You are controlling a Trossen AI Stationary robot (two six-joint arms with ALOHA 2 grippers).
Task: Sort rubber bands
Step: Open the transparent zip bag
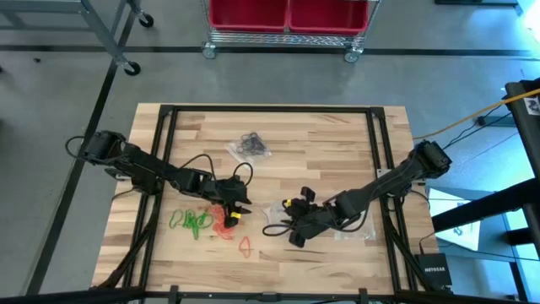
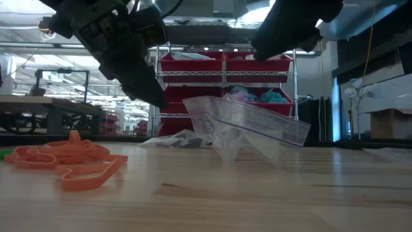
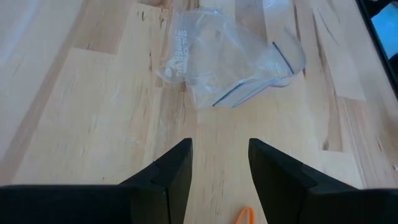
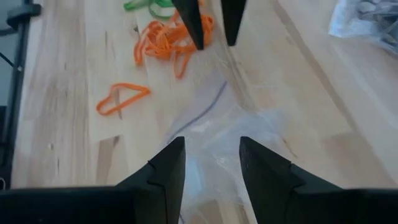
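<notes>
left gripper (image 1: 239, 205) hovers over the table w/ fingers parted, nothing between them, right at the 3 o'clock edge of the orange-red rubber bands (image 1: 223, 221). right gripper (image 1: 294, 226) sits just past it toward 3 o'clock, jaws apart over an open clear zip bag (image 2: 248, 129); can't tell if it pinches the film or only hangs above it. green rubber bands (image 1: 191, 221) lie in a loose tangle at 9 o'clock of the orange heap, touching it. one stray orange band (image 1: 245, 246) lies apart at 5 o'clock of the heap. a second bag w/ black rubber bands (image 1: 251, 145) rests toward 12 o'clock, mid table.

handling, my read: bands are featherlight, soft, stretchy, prob. grippy on wood; they tangle, so one pull may drag neighbours. best bet is a pinch on a loop sticking out at the heap's edge, or the stray loner first. bag film is limp and slick, mouth may flop shut.

writing: "netgear" on a black box (image 1: 436, 270) at the 4 o'clock corner of the table. bag print too blurred to read.
</notes>
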